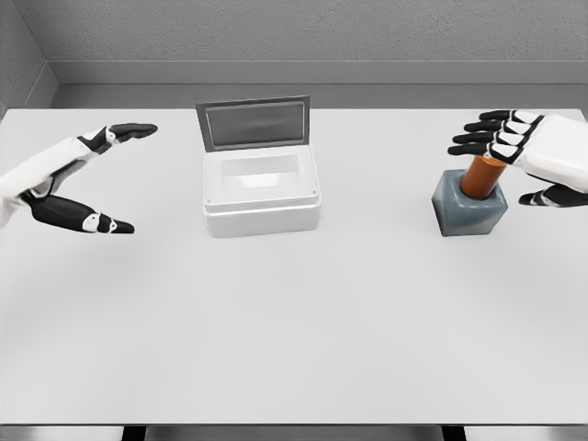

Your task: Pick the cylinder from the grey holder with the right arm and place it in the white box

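At the far left we see the left hand (pixel 78 179) held above the white surface (pixel 294 340), fingers stretched out and thumb spread below them, holding nothing. Moving toward the middle, we find the white box (pixel 262 195) resting on the surface with its grey lid (pixel 253 123) standing open at the back; its inside looks empty. Further right we see the grey holder (pixel 469 204), with the brown cylinder (pixel 481 176) still standing in it, tilted slightly. At the far right, the right hand (pixel 525 152) is open just beside the cylinder's top, its fingers extended over it and the thumb lower down, not closed around it.
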